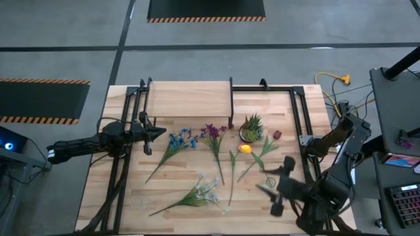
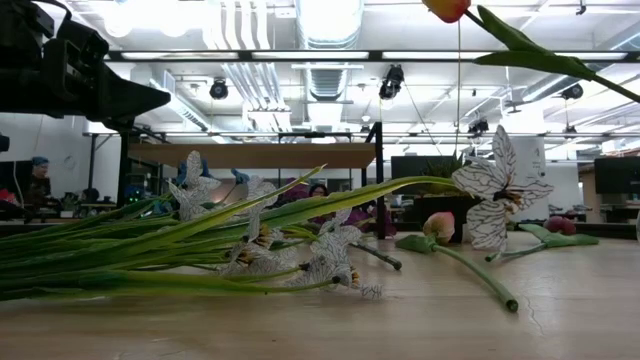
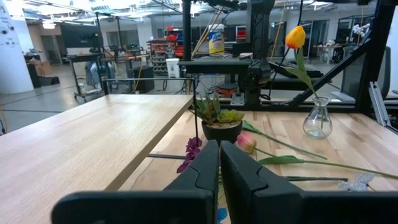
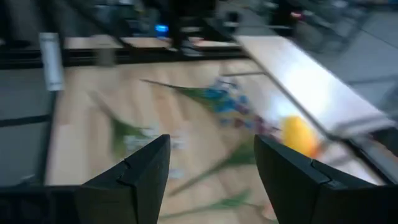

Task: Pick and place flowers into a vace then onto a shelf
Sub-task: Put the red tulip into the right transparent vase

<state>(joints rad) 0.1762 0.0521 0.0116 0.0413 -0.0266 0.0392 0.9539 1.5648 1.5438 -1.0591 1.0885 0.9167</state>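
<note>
The wooden counter [image 1: 105, 157] fills most of the high view, framed by black metal rails, and the shelf [image 1: 189, 98] stands at its far edge — a light-wood board on thin black legs. The left arm reaches in from the left side, its left gripper [image 1: 155, 132] hovering near the shelf's front left corner with its fingers [image 3: 242, 177] pressed together on nothing. The right arm sits at the near right corner of the counter, its right gripper [image 1: 275, 189] raised above the surface with the fingers [image 4: 137, 171] partly open and empty. The flowers lie loose across the middle of the counter: a blue stem [image 1: 176, 143] just beside the left gripper, a purple stem [image 1: 212, 134] next to it, a white spray [image 1: 200, 193] nearer the front edge, and a dark red bloom [image 1: 277, 135] to the right. A small spiky potted plant [image 1: 252, 126] stands in front of the shelf's right end. Close beside it a yellow-orange tulip [image 1: 245, 149] stands upright in a small clear glass vase [image 3: 318, 122] — the only stem already in it.
</note>
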